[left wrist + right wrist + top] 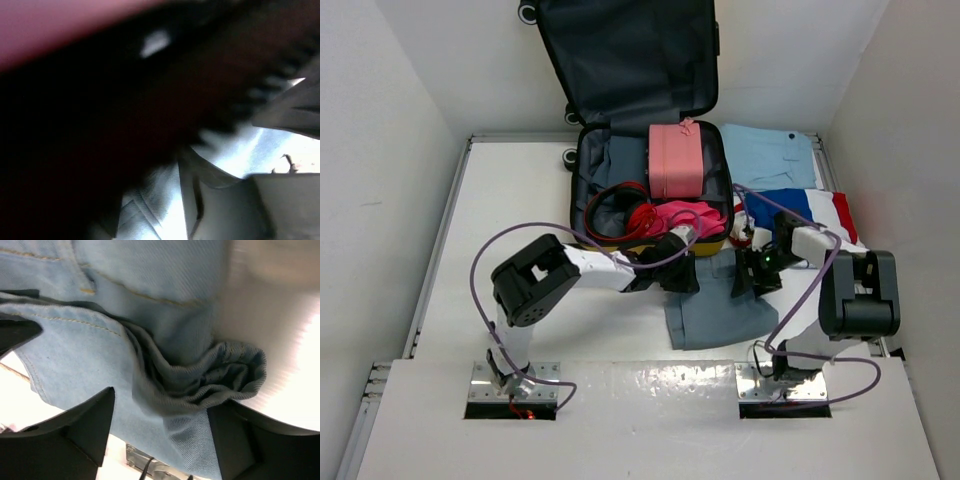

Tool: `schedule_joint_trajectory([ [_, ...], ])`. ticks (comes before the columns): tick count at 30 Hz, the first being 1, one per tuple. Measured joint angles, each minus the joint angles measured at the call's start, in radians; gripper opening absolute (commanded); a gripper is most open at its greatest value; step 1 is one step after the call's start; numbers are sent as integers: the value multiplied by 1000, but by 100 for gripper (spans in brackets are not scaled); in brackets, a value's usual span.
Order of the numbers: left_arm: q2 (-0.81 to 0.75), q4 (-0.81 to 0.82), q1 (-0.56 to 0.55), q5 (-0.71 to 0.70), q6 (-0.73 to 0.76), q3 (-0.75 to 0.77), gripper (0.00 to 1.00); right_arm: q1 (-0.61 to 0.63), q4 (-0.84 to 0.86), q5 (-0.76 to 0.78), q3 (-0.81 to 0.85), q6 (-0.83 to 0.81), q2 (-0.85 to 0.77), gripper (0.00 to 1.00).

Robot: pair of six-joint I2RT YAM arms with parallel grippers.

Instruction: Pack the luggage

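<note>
The luggage [578, 190] lies open at the table's far middle, its lid [630, 60] leaning on the back wall. In it are a pink boxy case [676, 160], red headphones [615, 215] and pink cloth [685, 215]. Blue-grey jeans [720, 305] lie on the table just in front of it. My left gripper [678, 272] is at the jeans' far left corner, by the luggage's front edge; its wrist view is dark and blurred, showing close denim [165, 200]. My right gripper [752, 272] is at the jeans' right edge, open, with bunched denim [200, 375] between its fingers [85, 425].
A light blue garment [775, 155] lies right of the luggage, and a red, white and blue one [800, 210] lies in front of it, under the right arm. White walls close in the table on three sides.
</note>
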Motion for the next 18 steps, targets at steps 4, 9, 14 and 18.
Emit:
schedule_joint_trajectory([
  [4,6,-25,-21,-7,58,21,0,61,24,-24,-8,2,24,30],
  [9,-26,-87,-67,-65,169,35,0,108,28,-85,-40,-5,-22,5],
  [14,-87,-167,-139,-108,287,82,0,121,-9,-146,-83,-32,-229,0],
  [18,-192,-223,-167,-139,410,94,0,123,-28,-185,-89,-39,-377,0],
])
